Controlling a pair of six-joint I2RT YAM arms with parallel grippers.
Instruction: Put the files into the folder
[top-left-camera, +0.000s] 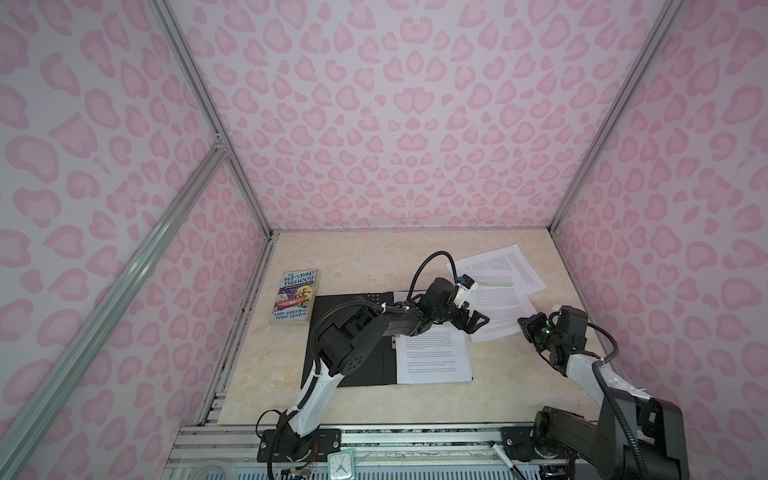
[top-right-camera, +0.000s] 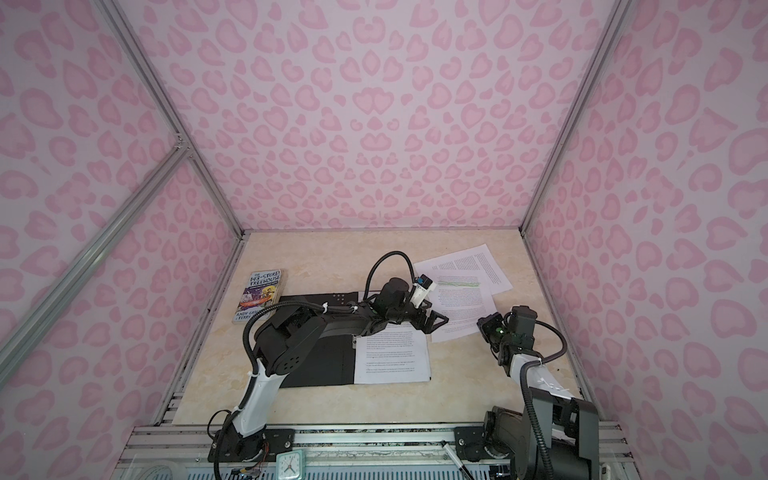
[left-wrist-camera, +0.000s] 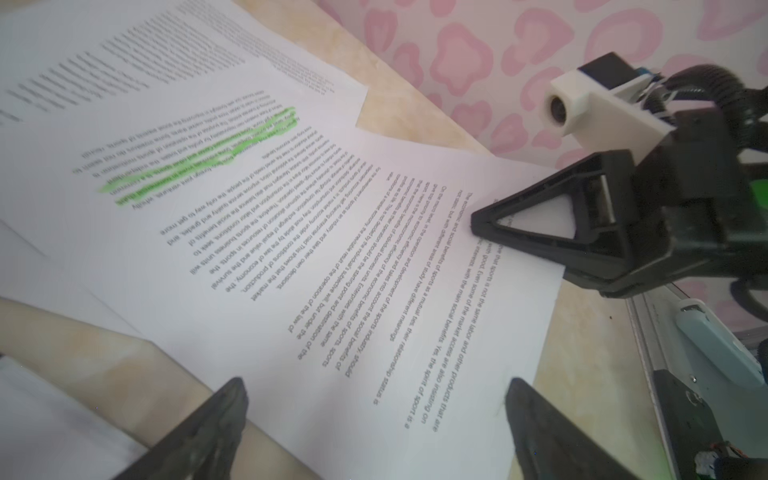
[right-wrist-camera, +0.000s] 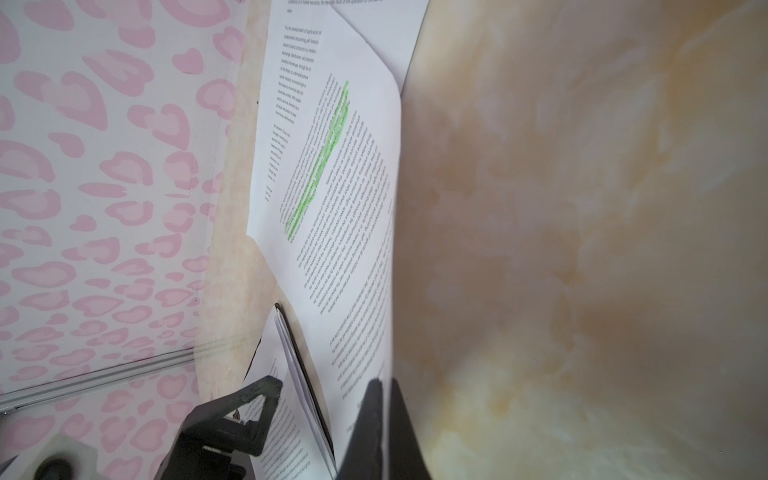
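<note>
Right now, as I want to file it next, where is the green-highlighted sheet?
In both top views the green-highlighted sheet lies right of centre, beyond the open folder, overlapping a second sheet, its right edge pinched by the right gripper.

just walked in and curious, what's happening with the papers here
The right gripper is shut on an edge of the green-highlighted sheet, which lies outside the black folder. The left gripper hangs open over the same sheet. The folder lies open with some sheets already on its right half; another sheet beyond is not yet in.
</note>
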